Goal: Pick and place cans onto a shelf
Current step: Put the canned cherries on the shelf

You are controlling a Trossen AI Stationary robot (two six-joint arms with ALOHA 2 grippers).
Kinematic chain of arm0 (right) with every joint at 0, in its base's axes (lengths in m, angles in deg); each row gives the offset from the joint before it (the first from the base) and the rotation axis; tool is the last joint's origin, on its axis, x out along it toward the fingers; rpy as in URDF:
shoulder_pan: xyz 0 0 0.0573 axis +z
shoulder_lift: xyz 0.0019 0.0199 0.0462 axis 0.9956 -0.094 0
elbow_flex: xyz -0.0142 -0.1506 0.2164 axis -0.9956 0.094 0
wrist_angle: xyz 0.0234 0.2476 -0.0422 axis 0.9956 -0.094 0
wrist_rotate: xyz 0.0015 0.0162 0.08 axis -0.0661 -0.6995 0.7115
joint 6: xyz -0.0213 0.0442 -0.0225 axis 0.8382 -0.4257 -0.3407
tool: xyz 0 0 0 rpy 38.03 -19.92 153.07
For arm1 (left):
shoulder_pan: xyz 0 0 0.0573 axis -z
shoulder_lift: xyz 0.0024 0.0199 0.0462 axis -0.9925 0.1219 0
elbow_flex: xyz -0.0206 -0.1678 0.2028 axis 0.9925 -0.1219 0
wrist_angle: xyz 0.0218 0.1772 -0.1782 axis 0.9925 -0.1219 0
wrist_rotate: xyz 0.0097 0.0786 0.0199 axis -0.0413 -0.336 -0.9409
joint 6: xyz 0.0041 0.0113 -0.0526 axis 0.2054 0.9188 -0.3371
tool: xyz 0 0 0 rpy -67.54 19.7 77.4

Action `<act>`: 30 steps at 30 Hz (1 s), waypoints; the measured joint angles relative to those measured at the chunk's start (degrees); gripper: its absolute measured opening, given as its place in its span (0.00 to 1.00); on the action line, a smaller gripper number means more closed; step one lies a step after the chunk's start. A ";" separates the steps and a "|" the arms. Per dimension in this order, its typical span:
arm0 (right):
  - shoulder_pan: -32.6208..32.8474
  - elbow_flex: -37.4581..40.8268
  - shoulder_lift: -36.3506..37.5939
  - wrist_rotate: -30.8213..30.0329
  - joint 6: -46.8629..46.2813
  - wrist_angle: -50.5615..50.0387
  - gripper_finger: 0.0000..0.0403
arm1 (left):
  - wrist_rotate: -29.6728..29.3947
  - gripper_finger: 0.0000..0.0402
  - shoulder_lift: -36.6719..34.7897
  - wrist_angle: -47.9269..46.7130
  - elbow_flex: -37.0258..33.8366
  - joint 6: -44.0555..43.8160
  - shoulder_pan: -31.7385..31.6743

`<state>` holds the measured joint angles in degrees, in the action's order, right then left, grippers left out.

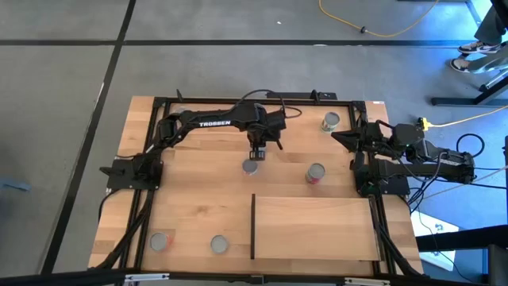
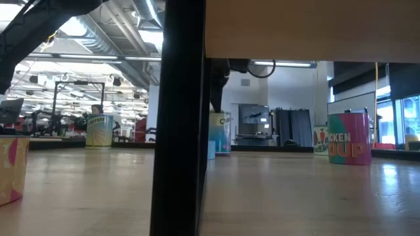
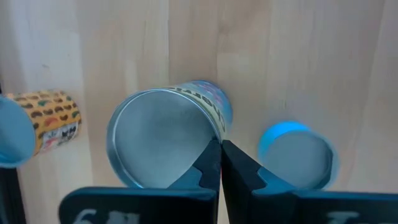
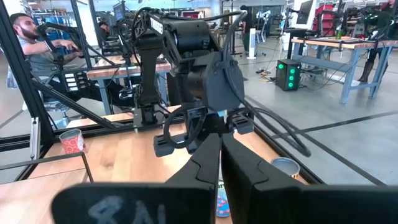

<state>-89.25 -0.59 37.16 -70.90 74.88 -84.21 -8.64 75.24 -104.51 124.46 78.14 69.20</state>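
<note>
The left end effector (image 1: 255, 154) hovers near the tabletop's (image 1: 190, 199) centre, fingers (image 3: 211, 163) pinched together and gripping nothing, directly above a silver-topped can (image 1: 251, 167). The shelf (image 1: 313, 228) lies toward four o'clock, bare. Other cans stand at one o'clock (image 1: 331, 121), just right of centre (image 1: 315, 173), and toward seven o'clock (image 1: 162, 241) (image 1: 219, 245). The right end effector (image 1: 343, 137) waits at the three o'clock edge, fingers nearly together, holding nothing.
</note>
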 joint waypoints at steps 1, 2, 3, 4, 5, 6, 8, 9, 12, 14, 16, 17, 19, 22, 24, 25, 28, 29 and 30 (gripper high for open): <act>0.00 0.00 0.00 0.00 0.02 0.00 0.05 | -0.08 0.01 0.00 0.39 0.00 -0.13 0.02; 0.01 0.00 0.00 0.00 0.06 0.01 0.05 | -0.06 0.01 0.00 0.60 0.00 -0.12 0.01; 0.00 0.00 0.00 0.00 0.08 0.00 0.05 | -0.04 0.01 0.00 1.02 0.00 -0.09 -0.01; 0.02 0.00 0.00 0.00 0.06 0.00 0.05 | 0.01 0.02 0.00 1.54 0.00 -0.06 0.01; 0.01 0.00 0.00 0.00 0.05 0.01 0.05 | 0.02 0.02 0.00 1.71 0.00 -0.05 -0.01; 0.01 0.00 0.00 0.00 0.06 0.00 0.05 | 0.05 0.03 0.00 1.65 0.00 -0.04 -0.01; 0.00 0.00 0.00 0.00 0.04 0.00 0.05 | 0.11 0.04 0.00 1.74 0.00 -0.04 -0.01; 0.00 0.00 0.00 0.00 0.04 0.00 0.05 | 0.11 0.05 0.00 1.72 0.00 -0.04 -0.01; 0.02 0.00 0.00 0.00 0.04 0.00 0.05 | 0.15 0.06 0.00 1.80 0.00 -0.04 0.01; 0.02 0.00 0.00 0.00 0.02 0.02 0.05 | 0.13 0.08 0.00 1.91 0.00 -0.10 0.00; 0.00 0.00 0.00 0.00 0.01 0.02 0.05 | 0.13 0.08 0.00 1.89 0.00 -2.28 -0.01; 0.02 0.00 0.00 0.00 -0.01 0.02 0.05 | 0.13 0.08 0.00 1.89 0.00 -3.42 -0.01; 0.02 0.00 0.00 0.02 -0.31 0.02 0.05 | 0.13 0.08 -0.10 1.80 0.00 -4.74 -0.01; 0.01 0.00 0.00 0.01 0.02 0.09 0.05 | -0.71 0.08 -1.06 1.70 0.09 -6.25 -0.01; -0.02 0.00 0.00 -0.19 0.04 0.82 0.05 | -1.39 0.08 -2.23 0.78 1.12 -6.75 -0.01; -0.02 0.00 0.00 -0.72 0.04 1.90 0.05 | -1.85 0.08 -3.07 0.28 1.97 -7.19 0.05; -0.02 0.00 -0.13 -2.33 0.49 6.43 0.05 | -3.11 0.08 -6.03 -1.05 5.46 -7.74 0.03; -0.02 0.00 -0.59 -2.70 1.48 8.11 0.05 | -3.66 0.08 -7.08 -2.29 6.67 -7.88 -0.07; -0.04 -0.05 -1.32 -3.03 2.94 9.62 0.05 | -4.44 0.08 -8.22 -2.74 7.76 -8.30 -0.12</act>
<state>-89.29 -0.64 35.84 -73.93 77.82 -74.59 -13.09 67.03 -107.24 132.22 69.84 69.08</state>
